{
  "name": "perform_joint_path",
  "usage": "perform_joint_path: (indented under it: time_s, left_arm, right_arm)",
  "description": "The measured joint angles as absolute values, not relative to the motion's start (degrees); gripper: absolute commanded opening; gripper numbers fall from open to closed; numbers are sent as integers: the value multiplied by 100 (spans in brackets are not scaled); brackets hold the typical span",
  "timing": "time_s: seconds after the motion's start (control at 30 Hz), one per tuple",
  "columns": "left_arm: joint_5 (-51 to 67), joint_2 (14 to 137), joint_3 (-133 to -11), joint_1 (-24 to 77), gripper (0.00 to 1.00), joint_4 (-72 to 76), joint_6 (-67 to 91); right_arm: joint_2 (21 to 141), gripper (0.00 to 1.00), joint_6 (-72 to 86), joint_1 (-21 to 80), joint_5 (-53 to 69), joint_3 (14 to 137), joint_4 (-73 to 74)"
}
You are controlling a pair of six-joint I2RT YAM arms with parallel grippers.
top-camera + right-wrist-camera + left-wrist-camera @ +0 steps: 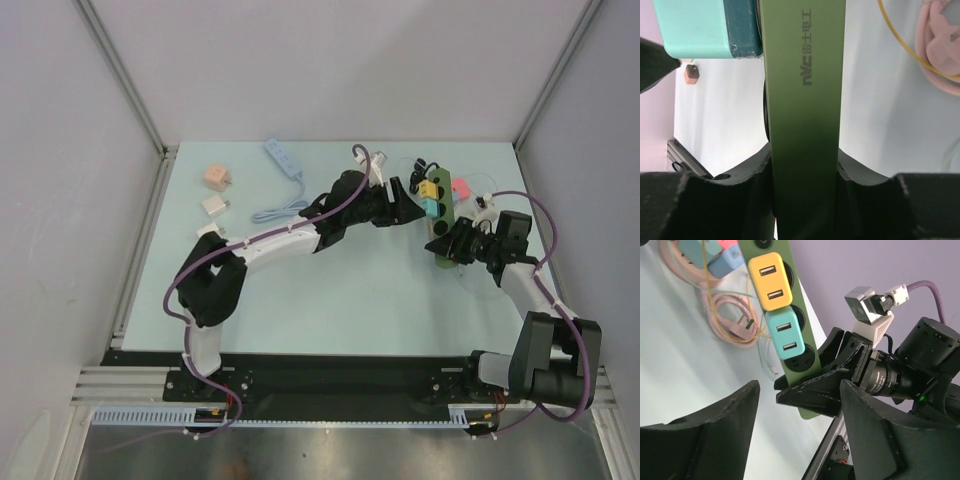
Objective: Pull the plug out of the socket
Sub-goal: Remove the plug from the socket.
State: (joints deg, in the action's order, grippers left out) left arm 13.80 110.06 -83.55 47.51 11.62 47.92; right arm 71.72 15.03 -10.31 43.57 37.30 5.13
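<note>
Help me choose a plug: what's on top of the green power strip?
A yellow USB adapter and a teal USB adapter, plugged in. The right gripper covers the green power strip's end.

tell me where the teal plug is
Top view, right of centre: the teal plug sits in the green power strip, directly below the yellow plug.

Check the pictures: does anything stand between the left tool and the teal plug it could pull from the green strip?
Nothing visible does. From above, the open left tool sits right beside the teal plug, with no object between them. The right tool clamps the green strip at its near end, close to that plug but off to one side.
</note>
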Motion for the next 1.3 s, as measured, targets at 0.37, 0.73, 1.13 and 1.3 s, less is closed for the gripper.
perform_joint_path:
  time_s: [0.37,0.73,1.13,1.3]
  left_arm:
    - [1568,11856,-9181,4781,80,1035,4799]
    - [1476,12519,-10407,4823,62,521,4792]
    - [1411,12857,-10897,4858,43,54,4751]
    - [1258,12945,-11115,4890,0,-169,4753]
  right_arm:
    - [7172,0,1627,-1033,4635,3728,401]
    - [7172,0,1684,-1020,4748,3699,346]
    - [7172,0,1702,-950,4652,3697,311]
    - [7172,0,1673,-939,4517,3697,261]
